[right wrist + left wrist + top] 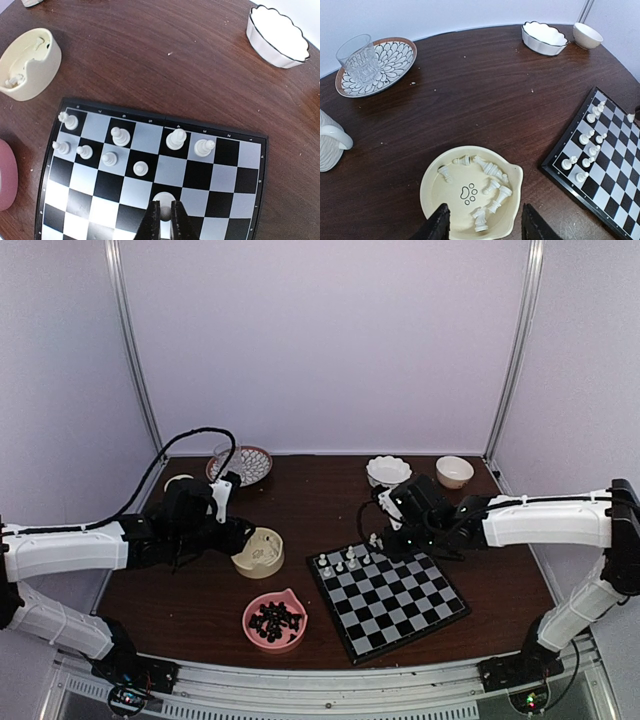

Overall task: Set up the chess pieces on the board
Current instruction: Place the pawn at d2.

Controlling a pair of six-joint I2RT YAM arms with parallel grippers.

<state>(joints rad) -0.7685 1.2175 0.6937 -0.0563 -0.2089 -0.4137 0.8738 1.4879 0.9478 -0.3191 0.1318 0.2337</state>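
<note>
Your right gripper is clamped on a white piece over the board, where other white men stand. Your left gripper, fingers apart, hangs over a cream bowl of toppled white pieces. A pink bowl holds black pieces on the dark wooden table, between pale walls.
</note>
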